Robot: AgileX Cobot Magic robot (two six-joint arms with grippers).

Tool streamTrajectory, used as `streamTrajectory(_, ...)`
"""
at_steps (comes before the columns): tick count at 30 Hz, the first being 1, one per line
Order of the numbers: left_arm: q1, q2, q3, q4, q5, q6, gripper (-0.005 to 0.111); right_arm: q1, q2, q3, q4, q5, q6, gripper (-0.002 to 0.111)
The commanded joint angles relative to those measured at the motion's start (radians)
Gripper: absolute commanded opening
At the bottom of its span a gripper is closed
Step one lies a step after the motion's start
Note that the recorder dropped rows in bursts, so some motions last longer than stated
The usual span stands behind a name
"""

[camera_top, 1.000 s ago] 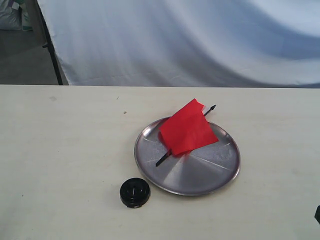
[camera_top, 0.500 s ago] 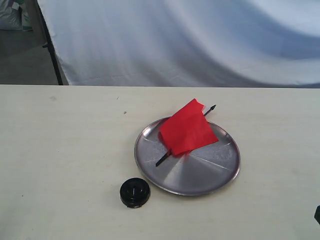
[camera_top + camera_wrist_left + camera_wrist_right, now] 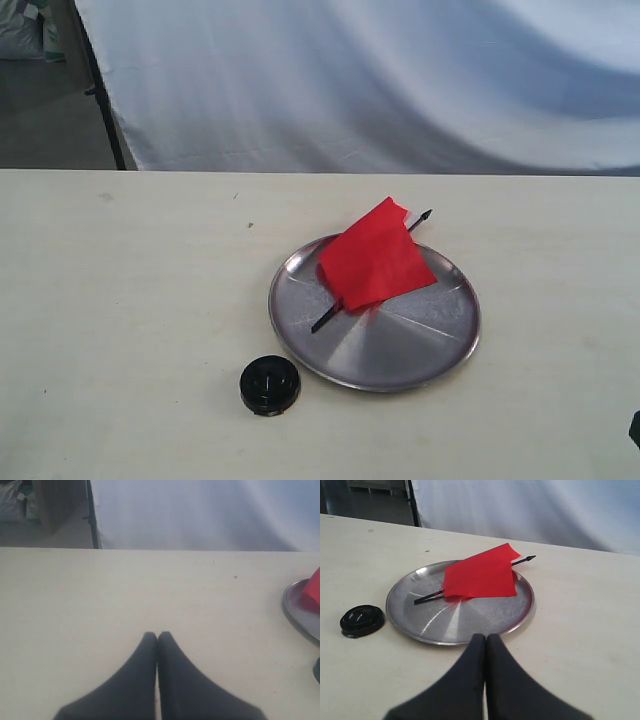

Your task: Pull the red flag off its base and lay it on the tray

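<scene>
We judged task done: red flag off base, lay flat across tray, its pointed end past tray's far edge. Base sat alone on table, just beside tray. Nothing left that we could see.

Left gripper pressed closed, empty, flag well apart. Right gripper closed too, holding nothing, just short of tray, flag beyond.

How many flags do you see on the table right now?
1. The red flag lies on the tray, stick tip past its far rim; the base stands empty nearby.
</scene>
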State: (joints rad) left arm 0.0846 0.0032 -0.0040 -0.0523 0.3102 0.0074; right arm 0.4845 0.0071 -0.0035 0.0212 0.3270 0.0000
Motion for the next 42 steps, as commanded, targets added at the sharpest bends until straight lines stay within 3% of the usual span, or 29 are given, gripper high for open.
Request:
streamTrajectory(1, 0.002, -0.003, 0.004, 0.004, -0.006, -0.007, 0.0, -0.005, -0.007, 0.003, 0.003, -0.003, 0.007, -0.001)
streamTrajectory(13, 0.002, -0.003, 0.004, 0.004, -0.006, -0.007, 0.0, -0.012, -0.007, 0.003, 0.003, -0.003, 0.014, -0.001)
streamTrajectory(26, 0.002, -0.003, 0.004, 0.004, -0.006, -0.007, 0.0, -0.248, -0.007, 0.003, 0.003, -0.003, 0.014, -0.001)
streamTrajectory(42, 0.002, -0.003, 0.004, 0.004, -0.006, -0.007, 0.0, -0.24, -0.007, 0.003, 0.003, -0.003, 0.014, -0.001)
